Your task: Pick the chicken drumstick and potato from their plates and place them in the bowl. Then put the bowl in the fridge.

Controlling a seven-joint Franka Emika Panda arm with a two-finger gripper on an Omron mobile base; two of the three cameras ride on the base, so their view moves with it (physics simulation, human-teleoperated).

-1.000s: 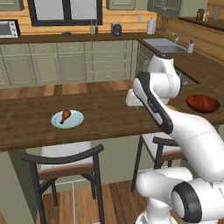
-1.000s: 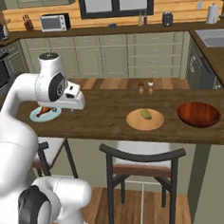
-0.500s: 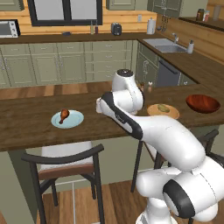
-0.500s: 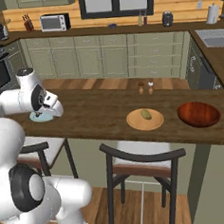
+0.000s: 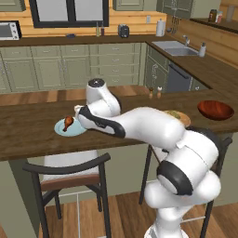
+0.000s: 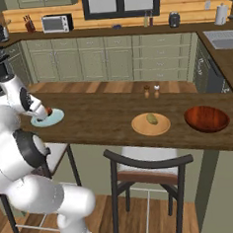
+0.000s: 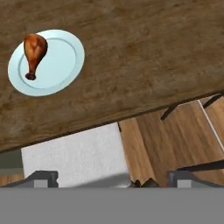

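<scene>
two plates on the long wooden counter (image 6: 109, 120), and the arm is stretched way out over the blue plate (image 5: 62, 129) at the far left end. drumstick (image 5: 68, 122) lying right on that plate, orange-brown, thin bone end pointing off toward the plate's rim. in the hand view the drumstick (image 7: 34, 51) sits on the left half of the blue plate (image 7: 65, 65), up in the top left corner, with the counter edge cutting across below it and a pale stool seat (image 7: 74, 151) under that.

gripper (image 7: 107, 178) is wide apart, its two dark tips poking up at the bottom of the hand view with nothing between them (they hang over the stool seat and the floor, well apart from the drumstick). from the right base view the hand is just beside the blue plate (image 6: 54, 118), but the fingers themselves are hard to make out there.

over to the right, the tan plate (image 6: 161, 127) carries the potato (image 6: 152, 118) near its middle. bowl (image 6: 207, 118) next to it, near the counter's right end, reddish-brown, glossy. two small shakers (image 6: 151, 91) stand together behind the tan plate.
</scene>
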